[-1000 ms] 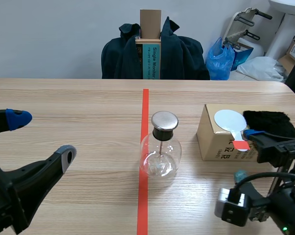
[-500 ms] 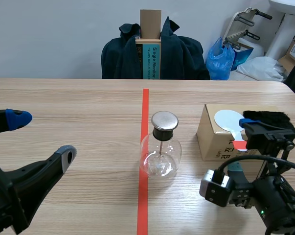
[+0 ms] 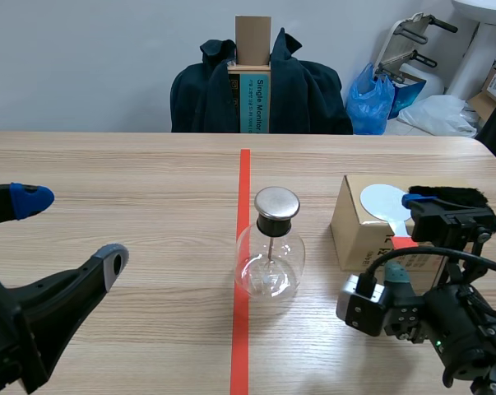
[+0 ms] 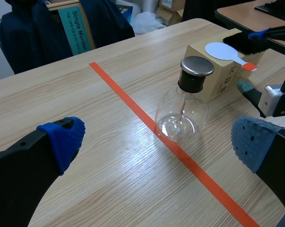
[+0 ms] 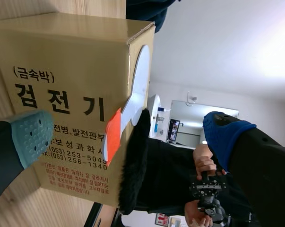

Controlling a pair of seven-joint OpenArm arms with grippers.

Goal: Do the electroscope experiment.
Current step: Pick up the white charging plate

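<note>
The right hand (image 5: 128,132) is spread wide against the cardboard box (image 5: 62,71). The white paddle (image 5: 141,71) and black fur (image 5: 133,165) on top show between its fingers. The left hand (image 3: 71,229) is spread too, with the glass electroscope (image 4: 182,113) standing ahead of it on the bench (image 3: 149,181).

Glass electroscope flask (image 3: 269,263) upright on tape line (image 3: 241,354); white paddle (image 3: 384,202), black fur (image 3: 455,196) atop cardboard box (image 3: 354,234).
</note>
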